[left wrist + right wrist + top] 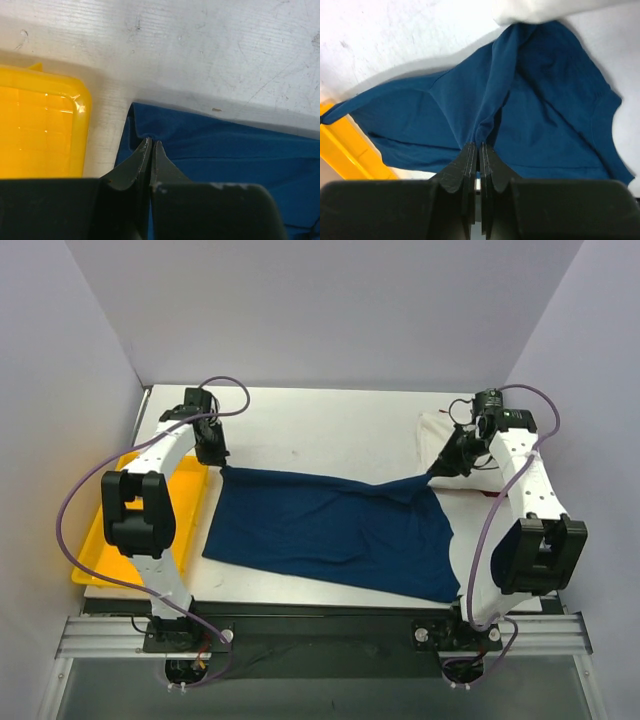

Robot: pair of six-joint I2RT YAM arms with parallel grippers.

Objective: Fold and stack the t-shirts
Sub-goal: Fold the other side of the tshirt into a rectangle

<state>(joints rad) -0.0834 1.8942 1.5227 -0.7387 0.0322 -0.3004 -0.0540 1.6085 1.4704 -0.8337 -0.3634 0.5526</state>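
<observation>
A navy blue t-shirt [330, 530] lies spread over the middle of the white table, its far edge pulled taut and lifted at both ends. My left gripper [221, 469] is shut on the shirt's far left corner; the left wrist view shows the fingertips [151, 142] pinching the cloth [225, 150] beside the tray. At the far right corner my right gripper [437, 472] is shut on a bunched fold of the shirt [545, 115], which rises into the closed jaws [479, 145]. A cream-white t-shirt [437, 427] lies at the back right, partly under the right arm.
A yellow plastic tray [100, 540] sits on the table's left end, close to the left gripper [40, 130]. Grey walls close in the back and both sides. The cream-white t-shirt's edge [540, 10] touches the navy cloth.
</observation>
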